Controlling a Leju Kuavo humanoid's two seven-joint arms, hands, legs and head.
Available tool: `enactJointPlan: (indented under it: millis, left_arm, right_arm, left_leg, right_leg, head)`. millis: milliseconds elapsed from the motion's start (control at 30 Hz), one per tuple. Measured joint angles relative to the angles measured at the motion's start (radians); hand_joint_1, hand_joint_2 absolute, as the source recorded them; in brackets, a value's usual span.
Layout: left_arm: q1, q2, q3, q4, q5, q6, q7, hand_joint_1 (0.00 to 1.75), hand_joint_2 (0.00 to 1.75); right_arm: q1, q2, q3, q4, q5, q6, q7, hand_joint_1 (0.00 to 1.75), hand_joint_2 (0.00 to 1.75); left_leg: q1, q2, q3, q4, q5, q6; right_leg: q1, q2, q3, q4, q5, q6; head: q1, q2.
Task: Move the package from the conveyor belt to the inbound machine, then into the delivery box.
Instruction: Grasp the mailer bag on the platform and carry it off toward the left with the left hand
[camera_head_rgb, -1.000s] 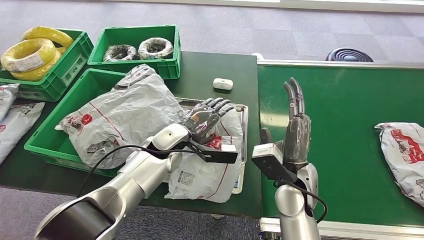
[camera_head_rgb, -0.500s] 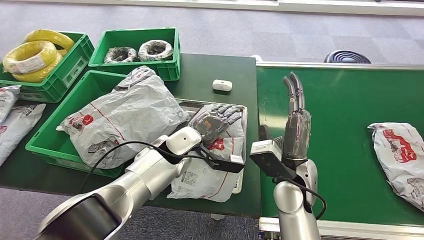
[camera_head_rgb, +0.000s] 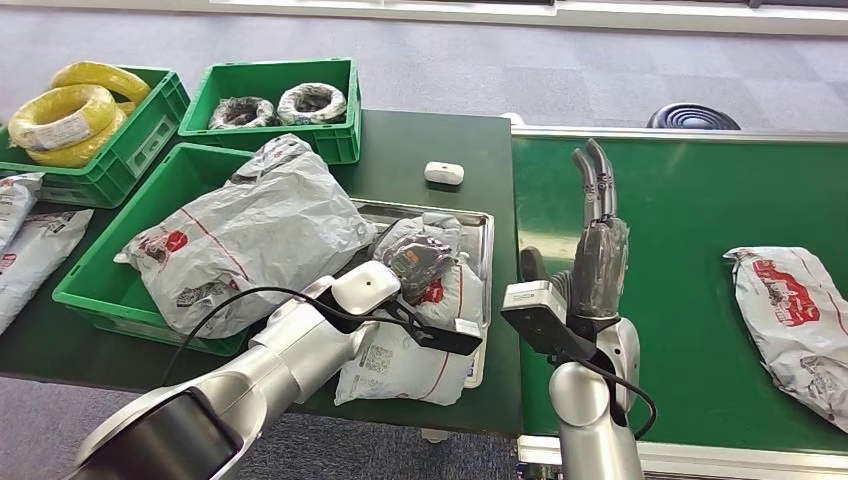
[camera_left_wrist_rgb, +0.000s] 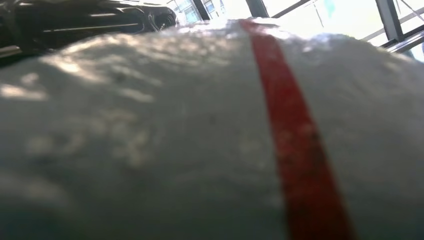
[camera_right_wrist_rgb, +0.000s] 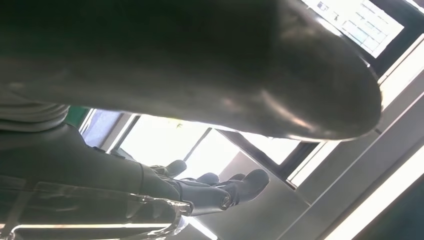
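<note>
Package (camera_head_rgb: 420, 300), a crinkled grey plastic mailer with red print, lies on the metal tray (camera_head_rgb: 482, 222), its upper end bunched in the left hand (camera_head_rgb: 420, 255), fingers mostly hidden. Right hand (camera_head_rgb: 595, 240), at three o'clock, stands upright with straight fingers, holding nothing.

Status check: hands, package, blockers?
Left hand grips the package on the metal tray. Right hand open, fingers up, over the conveyor belt. Delivery box already holds a big package.

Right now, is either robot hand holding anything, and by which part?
The left robot hand grips the package on the metal tray at its far upper end; the right robot hand holds nothing.
</note>
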Motion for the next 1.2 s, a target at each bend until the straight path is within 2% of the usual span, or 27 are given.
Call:
enactJointPlan:
  millis: [300,433,500,600,667,767,1067,1200]
  left_arm:
    - [0.001,0.003,0.001,0.004,0.031,0.008,-0.008,1.68,1.75]
    - [0.004,0.006,0.022,0.003,0.117,0.048,-0.059,1.71,1.75]
    - [0.007,0.011,0.06,-0.005,0.209,0.081,-0.116,1.7,1.75]
    - [0.022,0.029,0.159,-0.069,0.401,0.111,-0.207,1.71,1.75]
    - [0.031,0.048,0.234,-0.143,0.493,0.1,-0.228,1.71,1.75]
    - [0.038,0.071,0.309,-0.229,0.525,0.085,-0.23,1.71,1.75]
    - [0.069,0.094,0.369,-0.315,0.528,0.088,-0.232,1.7,1.75]
    - [0.085,0.102,0.404,-0.36,0.594,0.154,-0.245,1.69,1.75]
  right_arm:
    - [0.0,0.004,0.001,-0.006,0.01,0.012,-0.002,0.0,0.0]
    - [0.0,0.005,0.001,-0.008,0.011,0.014,-0.002,0.0,0.0]
    - [0.001,0.005,0.001,-0.009,0.011,0.015,-0.002,0.0,0.0]
    - [0.004,0.007,0.001,-0.009,0.011,0.018,-0.002,0.0,0.0]
    - [0.005,0.008,0.001,-0.009,0.011,0.017,-0.002,0.0,0.0]
    - [0.006,0.008,0.001,-0.009,0.011,0.016,-0.002,0.0,0.0]
    - [0.006,0.008,0.001,-0.009,0.011,0.016,-0.002,0.0,0.0]
    - [0.007,0.01,0.001,-0.009,0.008,0.014,-0.002,0.0,0.0]
  left_leg:
    - [0.0,0.0,-0.002,0.0,-0.001,0.0]
    - [0.0,0.0,-0.003,0.0,-0.001,0.0]
    - [0.0,0.0,-0.004,0.0,0.0,0.0]
    - [0.0,0.0,-0.009,0.0,0.001,0.0]
    - [0.0,0.0,-0.013,0.001,0.002,-0.001]
    - [0.0,0.0,-0.016,0.001,0.002,-0.001]
    - [0.0,0.0,-0.023,0.001,0.002,-0.001]
    - [0.0,0.0,-0.023,0.001,0.002,-0.001]
  right_leg:
    - [0.0,0.0,-0.002,0.0,0.0,0.0]
    - [0.0,0.0,-0.003,0.0,0.0,0.0]
    - [0.0,0.0,-0.004,0.0,0.0,0.0]
    - [0.0,0.0,-0.009,0.001,0.0,0.0]
    - [0.0,0.0,-0.013,0.001,0.001,-0.001]
    - [0.0,0.0,-0.017,0.001,0.001,-0.001]
    - [0.0,0.0,-0.023,0.001,0.001,-0.001]
    - [0.0,0.0,-0.023,0.001,0.001,-0.001]
  head:
    - [0.0,0.0]
    - [0.0,0.0]
    - [0.0,0.0]
    - [0.0,0.0]
    - [0.0,0.0]
    - [0.0,0.0]
    - [0.0,0.0]
    - [0.0,0.0]
